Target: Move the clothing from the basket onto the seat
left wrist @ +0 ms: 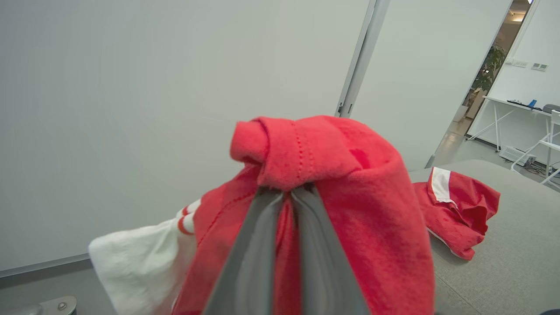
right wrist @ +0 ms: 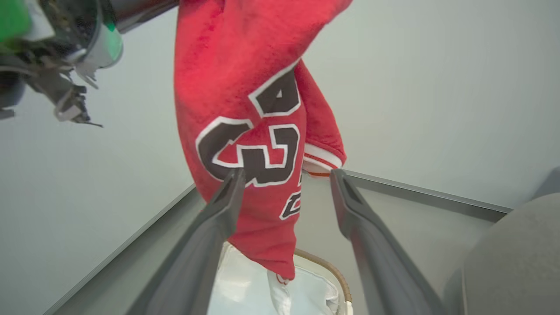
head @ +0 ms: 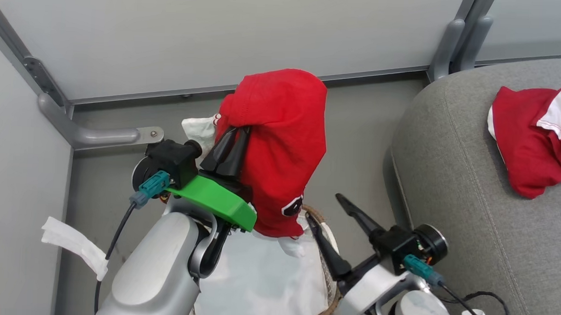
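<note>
Two red garments: one held up over the basket (right wrist: 324, 263), one lying on the grey sofa seat (head: 459, 184).
The left gripper (head: 237, 130) has its jaws pinched tight on a bunched fold of the red jersey (head: 281, 129). The jersey hangs from its fingers, with the lower end over the white liner sheet (head: 256, 284) inside the basket. A black-and-white letter patch (right wrist: 249, 148) shows on the hanging cloth. The right gripper (head: 323, 206) is beside the basket rim with its jaws spread wide, gripping nothing; whether its fingers touch the jersey cannot be told. The second red garment (head: 532, 145), with a white stripe, lies crumpled on the seat, well apart from the basket.
</note>
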You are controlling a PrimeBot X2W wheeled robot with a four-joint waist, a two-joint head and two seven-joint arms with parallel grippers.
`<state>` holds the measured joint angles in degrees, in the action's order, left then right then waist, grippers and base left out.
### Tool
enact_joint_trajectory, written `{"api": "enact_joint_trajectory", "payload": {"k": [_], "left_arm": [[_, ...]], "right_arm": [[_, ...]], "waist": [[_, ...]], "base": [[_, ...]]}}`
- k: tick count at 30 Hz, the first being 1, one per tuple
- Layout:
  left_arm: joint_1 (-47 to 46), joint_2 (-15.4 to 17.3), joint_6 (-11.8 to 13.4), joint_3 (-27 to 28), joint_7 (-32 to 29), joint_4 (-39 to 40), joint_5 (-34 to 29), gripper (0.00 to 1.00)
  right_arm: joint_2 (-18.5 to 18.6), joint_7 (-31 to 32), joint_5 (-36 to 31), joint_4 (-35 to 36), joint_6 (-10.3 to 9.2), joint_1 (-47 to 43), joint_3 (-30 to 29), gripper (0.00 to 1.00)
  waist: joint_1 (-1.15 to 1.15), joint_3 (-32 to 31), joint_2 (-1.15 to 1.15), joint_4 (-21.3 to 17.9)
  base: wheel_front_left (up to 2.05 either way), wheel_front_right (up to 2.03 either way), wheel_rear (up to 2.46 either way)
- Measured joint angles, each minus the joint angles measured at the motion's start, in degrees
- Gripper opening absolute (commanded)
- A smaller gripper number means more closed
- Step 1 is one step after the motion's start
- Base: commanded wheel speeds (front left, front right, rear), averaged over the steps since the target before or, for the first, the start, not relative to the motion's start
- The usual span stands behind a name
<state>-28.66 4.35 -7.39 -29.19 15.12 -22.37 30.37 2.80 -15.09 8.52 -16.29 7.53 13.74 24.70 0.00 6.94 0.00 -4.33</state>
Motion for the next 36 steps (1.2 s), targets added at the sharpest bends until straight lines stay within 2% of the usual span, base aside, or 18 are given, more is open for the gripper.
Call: {"api": "enact_joint_trajectory", "payload": {"k": [6,12,17,18,19,25,30,31,32,36], "left_arm": [[-0.4,-0.6,0.0,-1.7,0.0,0.3,-0.1,0.0],[-0.9,-1.2,0.0,-4.6,0.0,0.2,0.5,0.0],[-1.6,-1.4,0.0,-7.6,0.0,0.5,1.6,0.0],[-1.6,-1.4,0.0,-8.2,0.0,0.6,2.0,0.0],[-1.7,-1.4,0.0,-8.9,0.0,1.0,2.5,0.0],[-1.9,-1.5,0.0,-10.4,0.0,1.8,4.5,0.0],[-1.8,-1.5,0.0,-9.3,0.0,1.6,4.1,0.0],[-1.7,-1.5,0.1,-8.6,0.0,1.7,4.2,0.34],[-1.6,-1.5,0.1,-8.3,0.0,1.4,4.3,1.0],[-1.2,-1.5,0.2,-6.8,0.0,0.8,2.8,1.0]], "right_arm": [[0.0,0.0,3.1,-0.7,0.0,3.2,6.7,1.0],[0.0,0.0,3.5,-3.0,0.0,7.1,9.4,1.0],[0.0,0.0,3.5,-6.6,0.0,9.3,8.3,1.0],[0.0,0.0,3.6,-7.4,0.0,9.7,8.1,0.39],[0.0,0.0,3.9,-8.3,0.0,9.9,7.8,0.0],[0.0,0.0,6.2,-9.9,0.0,11.0,7.2,0.0],[0.0,0.0,6.5,-8.8,0.0,10.8,6.3,0.0],[0.0,0.0,6.5,-8.3,0.0,10.5,6.0,0.0],[0.0,0.0,6.6,-7.9,0.0,10.2,5.5,0.0],[0.1,0.0,6.8,-5.9,0.0,8.2,3.7,0.0]], "waist": [[0.0,0.3,0.0,1.5],[0.0,0.4,0.0,3.5],[0.0,0.5,0.0,5.6],[0.0,0.5,0.0,6.1],[0.0,0.5,0.0,6.5],[0.0,0.9,0.0,8.5],[0.0,1.3,0.0,7.9],[0.0,1.3,0.0,7.6],[0.0,1.3,0.0,7.2],[0.0,1.3,0.0,5.3]], "base": [[0.0,0.0,0.0],[0.0,0.0,0.0],[0.0,0.0,0.0],[0.0,0.0,0.0],[0.0,0.0,0.0],[0.0,0.0,0.0],[0.0,0.0,0.0],[0.0,0.0,0.0],[0.0,0.0,0.0],[0.0,0.0,0.0]]}}
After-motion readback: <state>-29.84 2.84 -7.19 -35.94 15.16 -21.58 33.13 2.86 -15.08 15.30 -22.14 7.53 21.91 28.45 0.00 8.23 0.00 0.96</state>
